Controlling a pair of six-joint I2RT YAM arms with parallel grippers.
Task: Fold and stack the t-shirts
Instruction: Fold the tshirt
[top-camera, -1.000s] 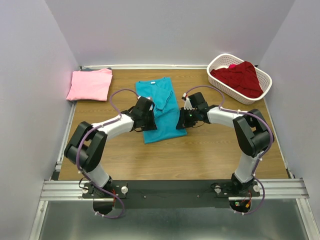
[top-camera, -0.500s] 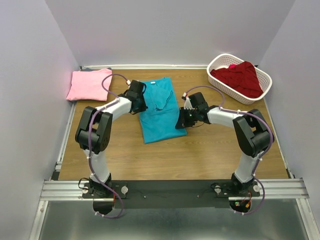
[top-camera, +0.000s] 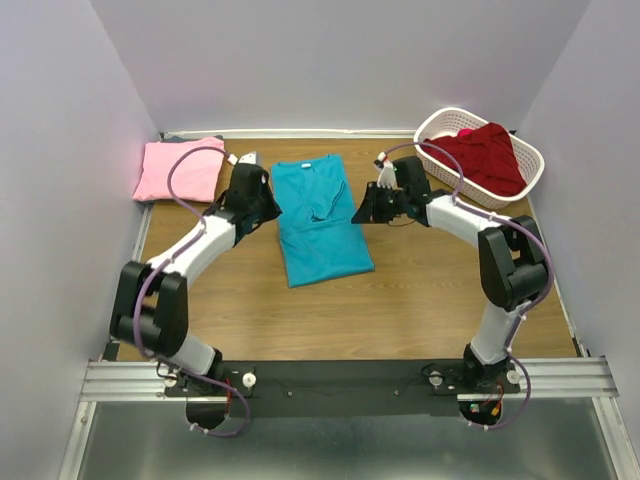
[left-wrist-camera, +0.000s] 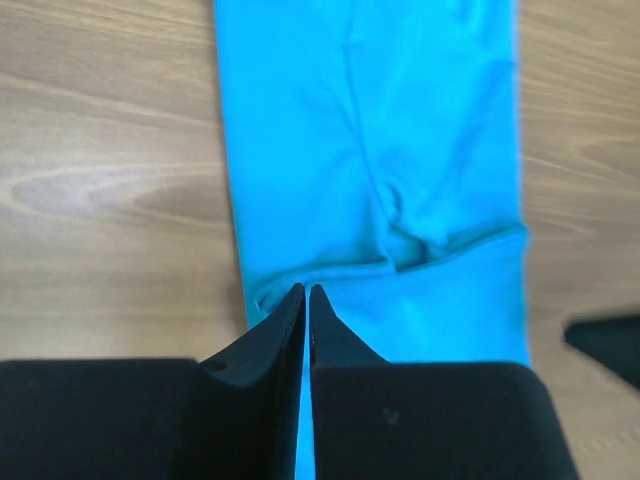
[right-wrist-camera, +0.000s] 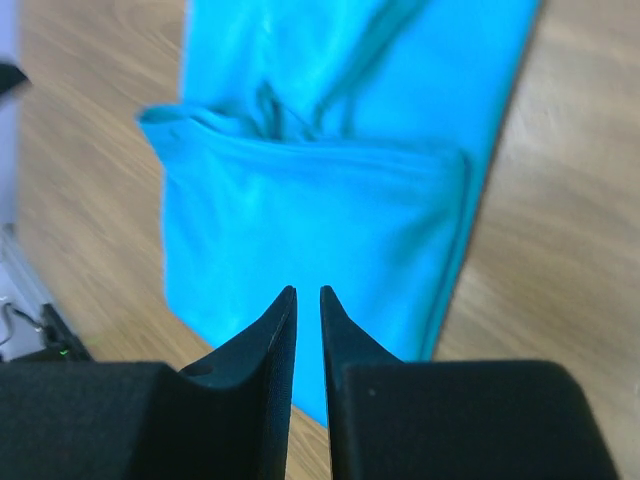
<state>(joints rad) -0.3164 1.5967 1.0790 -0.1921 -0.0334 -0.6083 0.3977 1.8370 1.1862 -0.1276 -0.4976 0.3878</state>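
Observation:
The teal t-shirt (top-camera: 322, 225) lies folded into a long strip in the middle of the table. My left gripper (top-camera: 266, 208) hovers at the strip's upper left edge. In the left wrist view its jaws (left-wrist-camera: 305, 290) are shut with nothing in them, above the teal cloth (left-wrist-camera: 400, 130). My right gripper (top-camera: 362, 213) sits at the strip's right edge, its jaws (right-wrist-camera: 308, 290) a narrow gap apart and empty over the teal cloth (right-wrist-camera: 330, 210). The pink t-shirt (top-camera: 180, 170) lies folded at the back left. The dark red t-shirt (top-camera: 482, 157) is bunched in the basket.
A white slotted basket (top-camera: 436, 122) stands at the back right corner. Grey walls close the table at the back and on both sides. Bare wood (top-camera: 330, 320) stretches between the teal shirt and the arm bases.
My left gripper swung from the teal shirt's lower left up to its upper left edge. My right gripper moved back from the shirt's lower right edge to its upper right edge.

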